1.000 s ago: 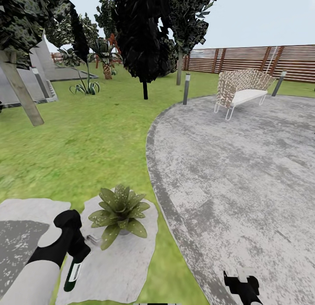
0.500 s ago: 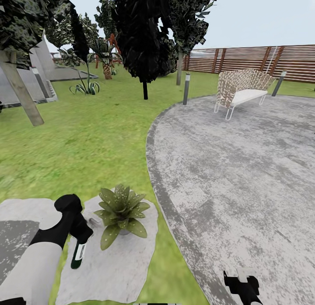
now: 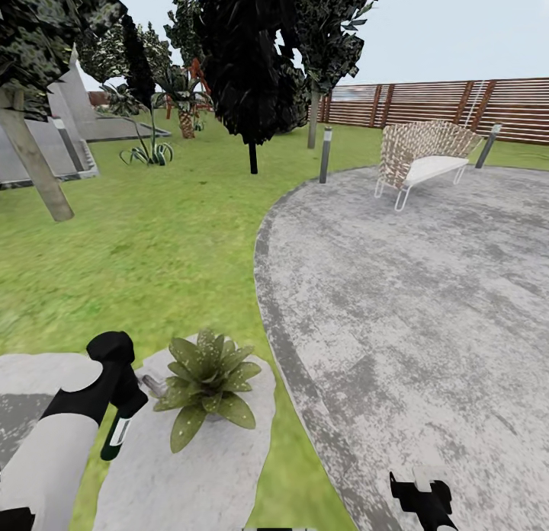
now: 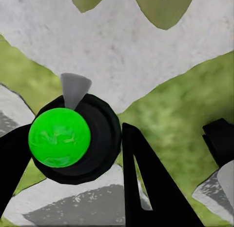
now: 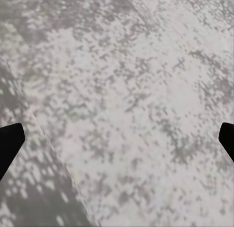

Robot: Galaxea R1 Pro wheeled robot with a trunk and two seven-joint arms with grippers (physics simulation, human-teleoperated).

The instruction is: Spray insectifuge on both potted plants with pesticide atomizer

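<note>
The stone patio [image 3: 412, 302] spreads to my right, lawn [image 3: 145, 249] to my left. A potted plant [image 3: 204, 379] sits on a pale slab [image 3: 191, 470]. My left end effector [image 3: 126, 398] clamps the pesticide atomizer [image 3: 114, 438] beside it, nozzle toward the leaves. My right end effector [image 3: 427, 504] hangs spread wide over the patio.

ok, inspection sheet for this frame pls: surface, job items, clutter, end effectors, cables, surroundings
Surface: pale stone slab on lawn, beside the round grey patio.
Job's things: pesticide atomizer in the left end effector, spray head toward the potted plant on the slab.
Clutter: nothing seen.
End effectors: left shut on the atomizer; right end effector open over the patio, empty.
Cables: nothing seen.
Surroundings: wicker bench, slat fence, dark trees, bollard light.
</note>
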